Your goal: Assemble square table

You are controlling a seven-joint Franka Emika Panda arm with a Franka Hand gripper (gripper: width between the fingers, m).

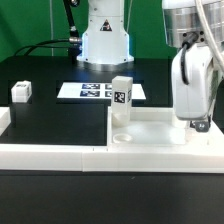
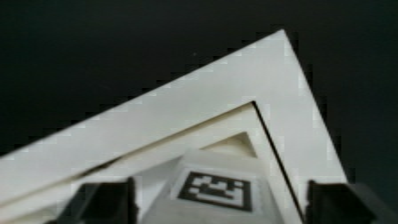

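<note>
The white square tabletop (image 1: 160,128) lies at the exterior view's front right, and its corner fills the wrist view (image 2: 196,100). One tagged white leg (image 1: 122,96) stands upright at its far left corner, behind a round hole (image 1: 122,135). My gripper (image 1: 195,126) is down at the tabletop's right side. In the wrist view my gripper (image 2: 217,200) has a jaw close on each side of another tagged leg (image 2: 217,185), which stands inside the tabletop's corner. A third leg (image 1: 21,92) lies loose at the far left. The fourth is out of view.
The marker board (image 1: 95,92) lies flat behind the tabletop. The long low white border wall (image 1: 50,152) runs along the front edge. The robot base (image 1: 105,40) stands at the back, with cables to its left.
</note>
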